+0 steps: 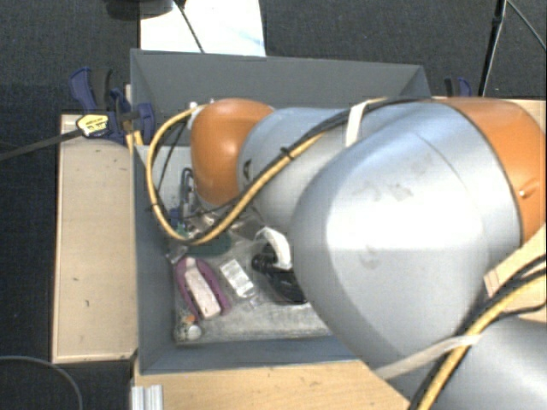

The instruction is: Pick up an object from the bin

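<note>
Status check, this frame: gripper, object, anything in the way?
Gripper low, left side of bin, by a teal thing. Pink-purple piece, clear packet, black-white item close by. Arm covers most of the bin.

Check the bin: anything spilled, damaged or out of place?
Nothing stands out. A pink-and-purple piece, a clear packet and a black thing lie loose on the floor of the bin near its front-left corner; the arm hides the rest.

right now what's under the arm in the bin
Beside the arm lie a purple-pink block, a clear packet and a black thing; whatever else is under it is covered.
</note>
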